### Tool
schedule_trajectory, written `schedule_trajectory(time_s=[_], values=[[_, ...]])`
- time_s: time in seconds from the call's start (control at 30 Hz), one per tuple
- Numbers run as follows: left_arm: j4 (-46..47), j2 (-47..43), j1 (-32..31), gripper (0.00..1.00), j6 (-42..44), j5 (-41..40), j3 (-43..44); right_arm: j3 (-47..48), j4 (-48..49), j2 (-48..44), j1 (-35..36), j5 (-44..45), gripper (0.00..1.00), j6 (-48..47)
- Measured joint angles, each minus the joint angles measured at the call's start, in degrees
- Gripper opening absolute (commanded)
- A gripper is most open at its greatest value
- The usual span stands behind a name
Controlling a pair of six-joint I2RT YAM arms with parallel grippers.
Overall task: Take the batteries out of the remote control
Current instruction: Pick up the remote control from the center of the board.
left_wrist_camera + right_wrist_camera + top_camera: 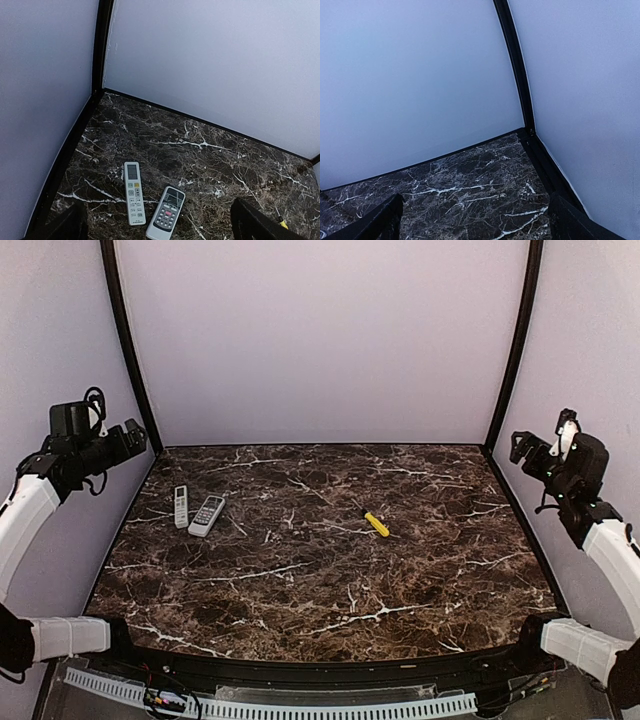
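white remote (133, 199) and grey remote (166, 212) lying button-side up at the left of the marbled surface (320, 570)

the left gripper (132, 436) is hovering high by the left wall, its dark fingers spread wide, released and holding nothing. below it the slim, flat white remote and the wider grey remote with a rounded top are lying close side by side on glossy dark-brown stone veined in white; their batteries are hiding from view. a short yellow stick tool (377, 524) is resting right of centre. the right gripper (522, 447) is hanging high by the right wall, equally spread and empty.
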Motion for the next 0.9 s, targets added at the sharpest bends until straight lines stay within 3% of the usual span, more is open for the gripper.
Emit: schedule_trajectory(time_s=[0.3,0.63,0.9], values=[[-4.3,0.8,0.0,0.99,3.7,5.9,2.9,2.4,-4.9,1.7,0.0,3.9,0.99,2.6],[-8.6,6.4,-0.6,0.98,6.3,5.4,4.8,4.7,-7.1,4.5,0.1,-2.8,0.96,1.2],[-8.3,13.5,-7.6,0.99,3.5,2.9,4.0,7.6,-7.0,10.3,5.8,-5.1,0.94,1.0]])
